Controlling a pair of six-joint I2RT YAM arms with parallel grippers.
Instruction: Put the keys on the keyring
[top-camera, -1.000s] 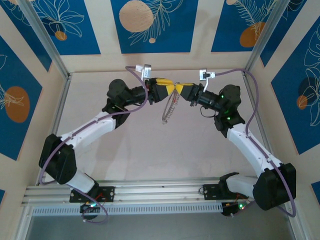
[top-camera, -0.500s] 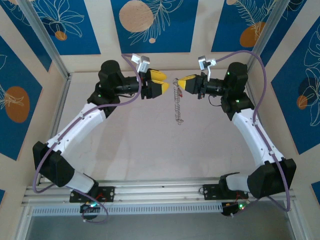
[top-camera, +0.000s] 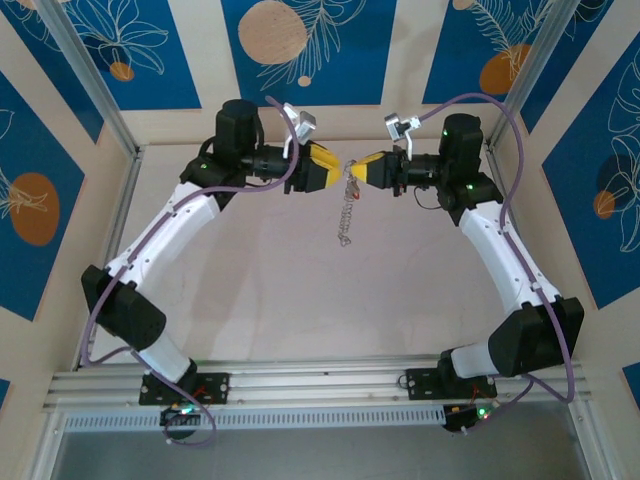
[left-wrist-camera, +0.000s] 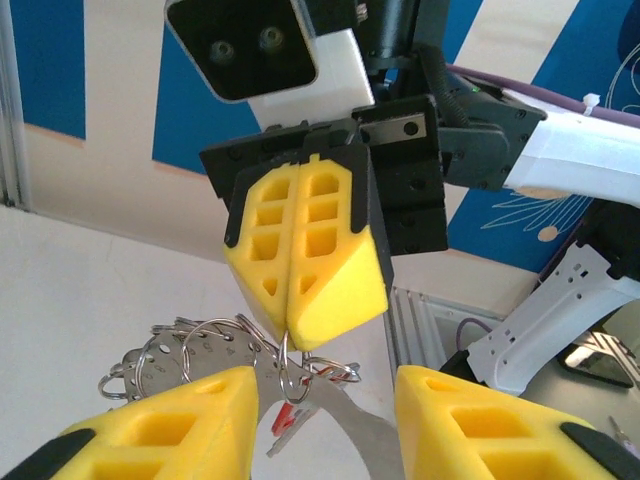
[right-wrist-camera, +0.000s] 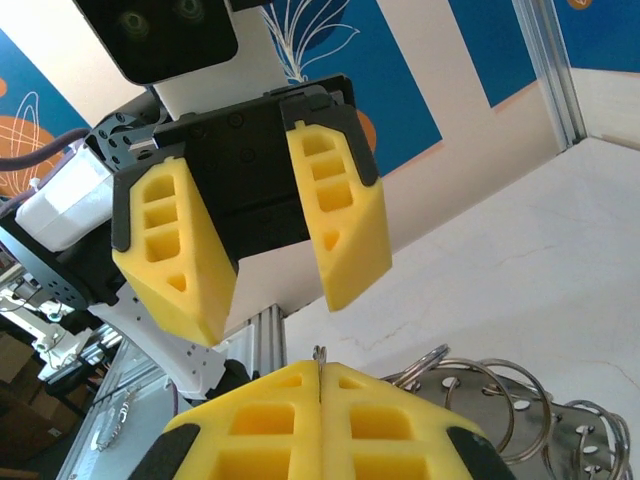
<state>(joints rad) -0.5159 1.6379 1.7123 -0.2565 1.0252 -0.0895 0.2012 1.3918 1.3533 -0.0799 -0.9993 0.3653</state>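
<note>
Your right gripper (left-wrist-camera: 293, 328) is clenched on the keyring (left-wrist-camera: 195, 352), holding it up over the table (top-camera: 250, 280). Your left gripper (right-wrist-camera: 272, 312) faces it, released, fingers (left-wrist-camera: 160, 425) either side of the ring, the red key (left-wrist-camera: 285, 418) hanging just beneath.

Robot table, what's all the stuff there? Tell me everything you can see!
keyring: one, silver rings and chain, dangling from the right fingers
key: one, tiny and red, hanging under the rings
table: one, pale, beneath the arms
wall panels: several, blue with orange circles, around the table
rail: one, silver, near edge
arms: two, white and black, left arm and right arm
left fingers: two, yellow, open, facing the keyring
right fingers: two, yellow, shut on a ring
</note>
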